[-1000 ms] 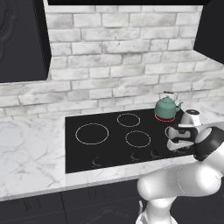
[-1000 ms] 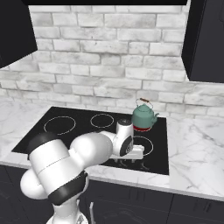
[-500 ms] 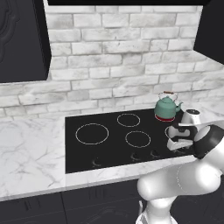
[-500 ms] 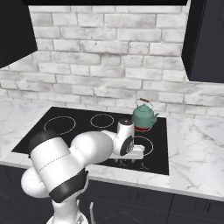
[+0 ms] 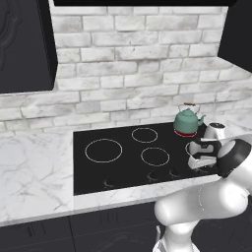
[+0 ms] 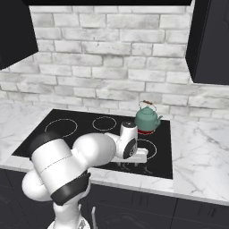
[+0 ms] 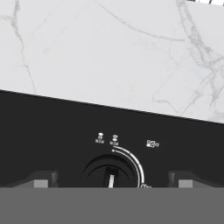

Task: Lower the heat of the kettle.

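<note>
The teal kettle (image 5: 188, 120) (image 6: 146, 118) stands on the back right burner (image 5: 186, 133) (image 6: 145, 131), which glows red under it. My gripper (image 5: 198, 166) (image 6: 130, 161) hangs low over the front right edge of the black cooktop (image 5: 123, 165), in front of the kettle and apart from it. In the hand view a round dark knob (image 7: 109, 173) with a white pointer and a white arc scale lies between my fingertips (image 7: 41, 179). The gripper (image 7: 111, 181) is open, its jaws wide on either side of the knob and holding nothing.
Several more knobs (image 5: 150, 175) line the cooktop's front edge to the left. White marble counter (image 5: 34, 172) (image 6: 201, 152) (image 7: 109, 52) flanks the cooktop on both sides. A brick wall (image 5: 128, 74) rises behind, with dark cabinets (image 6: 210, 40) above.
Nothing much differs: the arm has barely shifted over the front right knob, the jaws stay wide, and the kettle has not moved.
</note>
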{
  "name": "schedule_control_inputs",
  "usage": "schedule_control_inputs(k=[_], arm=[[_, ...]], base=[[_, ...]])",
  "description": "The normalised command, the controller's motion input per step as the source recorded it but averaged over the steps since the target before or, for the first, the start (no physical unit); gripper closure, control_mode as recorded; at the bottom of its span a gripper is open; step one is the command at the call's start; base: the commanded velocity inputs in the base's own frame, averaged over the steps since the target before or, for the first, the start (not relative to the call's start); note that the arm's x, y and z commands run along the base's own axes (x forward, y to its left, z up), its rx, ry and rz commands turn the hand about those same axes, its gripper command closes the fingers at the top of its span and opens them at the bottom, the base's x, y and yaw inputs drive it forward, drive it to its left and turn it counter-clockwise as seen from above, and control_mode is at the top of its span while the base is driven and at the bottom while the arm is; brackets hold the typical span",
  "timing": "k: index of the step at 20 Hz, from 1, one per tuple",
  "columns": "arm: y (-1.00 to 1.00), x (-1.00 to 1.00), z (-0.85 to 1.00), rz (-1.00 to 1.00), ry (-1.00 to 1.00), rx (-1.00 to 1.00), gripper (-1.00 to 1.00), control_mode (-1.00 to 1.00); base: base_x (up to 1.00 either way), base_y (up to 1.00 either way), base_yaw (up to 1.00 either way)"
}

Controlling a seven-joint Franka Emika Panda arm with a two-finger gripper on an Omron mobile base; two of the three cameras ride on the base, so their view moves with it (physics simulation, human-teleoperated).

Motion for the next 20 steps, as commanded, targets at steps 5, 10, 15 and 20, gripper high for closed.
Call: schedule_control_inputs(k=[5, 10, 15, 20], arm=[[0.0, -0.02, -0.21, 0.0, 0.01, -0.01, 1.0, -1.0], [0.01, -0.06, -0.16, 0.0, 0.0, 0.0, 1.0, -1.0], [0.06, -0.16, -0.13, -0.03, 0.0, -0.01, 1.0, -1.0], [0.07, -0.12, -0.15, -0.12, 0.0, -0.03, 1.0, -1.0]], base=[[0.0, 0.0, 0.0], [0.0, 0.0, 0.0], [0.0, 0.0, 0.0], [0.0, 0.0, 0.0]])
